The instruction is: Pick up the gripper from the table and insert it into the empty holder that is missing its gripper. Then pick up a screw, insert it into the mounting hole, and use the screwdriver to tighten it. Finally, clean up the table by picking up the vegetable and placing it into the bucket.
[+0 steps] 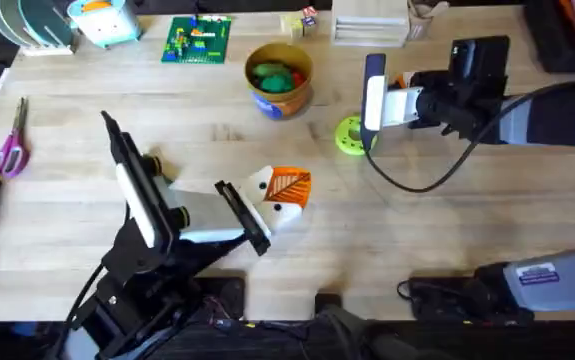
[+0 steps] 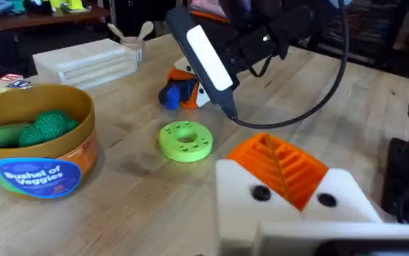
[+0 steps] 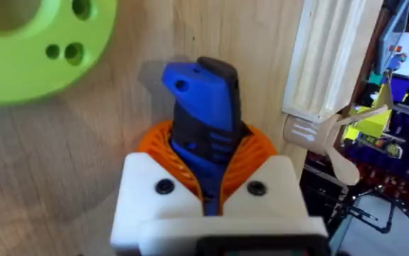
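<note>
My right gripper (image 3: 205, 160) is shut on the blue screwdriver (image 3: 203, 107), whose end sticks out past the orange pads (image 3: 261, 146) just above the table (image 1: 437, 230). From the left wrist it shows as a blue and orange bundle, the screwdriver (image 2: 170, 96) low over the wood. My left gripper (image 1: 285, 190) hovers mid-table, its orange pads (image 2: 282, 163) pressed together with nothing between them. The bucket (image 1: 285, 100) stands at the back centre with the green vegetable (image 1: 275, 75) inside; the left wrist view also shows the bucket (image 2: 48, 174). The loose gripper, holder, screw and mounting hole are out of view.
A green disc with holes (image 1: 350, 135) lies beside the right gripper. A black cable (image 1: 417, 180) loops over the table's right half. Stacked wooden slats (image 1: 369, 22), a green brick plate (image 1: 197, 40) and scissors (image 1: 9, 150) sit along the back and left edges.
</note>
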### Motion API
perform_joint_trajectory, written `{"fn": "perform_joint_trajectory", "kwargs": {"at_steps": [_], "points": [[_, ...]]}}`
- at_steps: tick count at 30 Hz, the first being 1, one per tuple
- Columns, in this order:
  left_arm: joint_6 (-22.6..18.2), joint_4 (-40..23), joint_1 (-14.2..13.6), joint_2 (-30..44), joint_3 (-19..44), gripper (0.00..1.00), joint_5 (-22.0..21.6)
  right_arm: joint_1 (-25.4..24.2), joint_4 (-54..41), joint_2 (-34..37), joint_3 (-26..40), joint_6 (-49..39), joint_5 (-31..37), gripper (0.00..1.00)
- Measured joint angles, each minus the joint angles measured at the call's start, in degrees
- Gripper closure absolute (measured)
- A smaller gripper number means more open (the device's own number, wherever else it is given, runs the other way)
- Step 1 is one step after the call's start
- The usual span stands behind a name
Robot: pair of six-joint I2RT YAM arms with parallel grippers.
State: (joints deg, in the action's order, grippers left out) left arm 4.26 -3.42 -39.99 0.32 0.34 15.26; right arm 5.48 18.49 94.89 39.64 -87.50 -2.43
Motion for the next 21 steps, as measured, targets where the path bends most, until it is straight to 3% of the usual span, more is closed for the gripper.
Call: {"fn": "perform_joint_trajectory", "kwargs": {"at_steps": [3, 9, 15, 21], "points": [[0.01, -0.01, 0.00, 0.00, 0.00, 0.990, 0.00, 0.31, 0.06, 0.00, 0.04, -0.98, 0.05, 0.914], [0.01, 0.00, 0.00, 0.00, 0.00, 0.990, 0.01, 0.85, 1.51, -0.32, 1.47, -2.15, 0.01, 0.069], [0.00, 0.00, 0.00, 0.00, 0.00, 0.990, -0.01, 1.46, 1.37, -0.52, 1.90, -1.58, 1.02, 0.016], [-0.01, -0.02, 0.00, 0.00, 0.00, 0.990, 0.01, 4.14, 4.11, -2.18, 1.88, 11.75, 6.41, 0.015]]}}
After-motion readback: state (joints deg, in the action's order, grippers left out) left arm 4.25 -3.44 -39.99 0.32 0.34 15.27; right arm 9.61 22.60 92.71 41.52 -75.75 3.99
